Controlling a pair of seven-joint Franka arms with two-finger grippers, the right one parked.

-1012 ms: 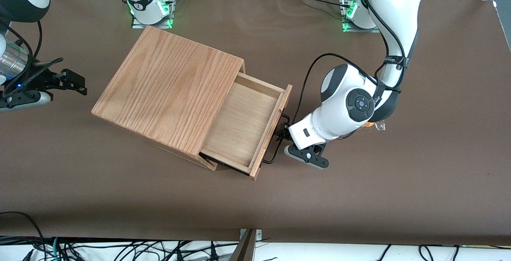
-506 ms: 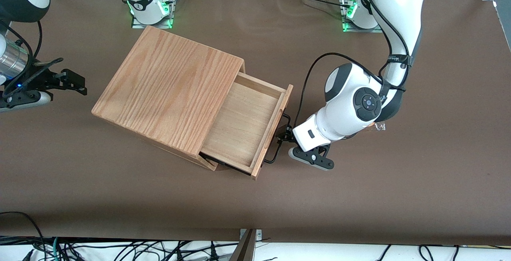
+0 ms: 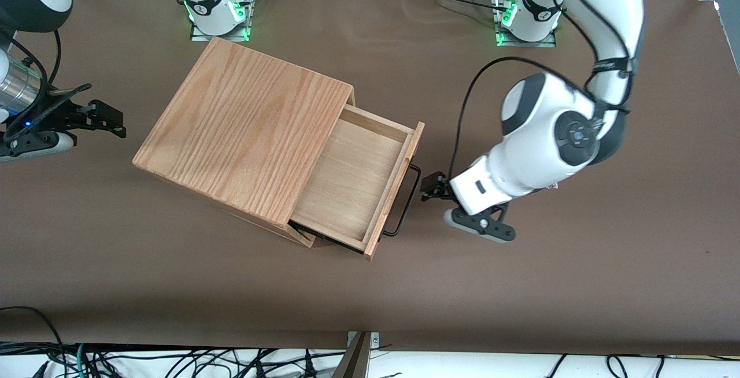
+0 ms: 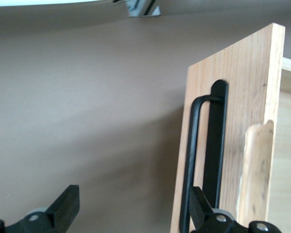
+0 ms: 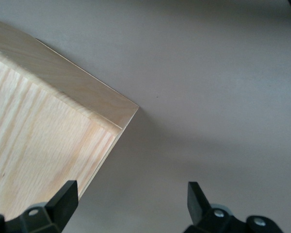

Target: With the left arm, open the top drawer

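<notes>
The top drawer (image 3: 352,181) of the oak-grain wooden box (image 3: 243,129) stands pulled out, its light-wood tray bare inside. Its thin black bar handle (image 3: 404,202) runs along the drawer front (image 4: 237,97) and also shows in the left wrist view (image 4: 203,145). The left arm's black gripper (image 3: 432,187) is in front of the drawer, a short gap away from the handle and at about its height. It is open and holds nothing. In the left wrist view the gripper (image 4: 131,211) has its fingers wide apart, with one fingertip (image 4: 199,208) overlapping the handle and brown table between them.
The brown table (image 3: 520,285) carries the box toward its middle. The two arm bases with green lights (image 3: 217,8) (image 3: 523,17) stand at the edge farthest from the front camera. Cables hang below the edge nearest to that camera (image 3: 173,360).
The gripper has let go of the handle and drawn back from the drawer front toward the working arm's end of the table. The drawer has stayed pulled out.
</notes>
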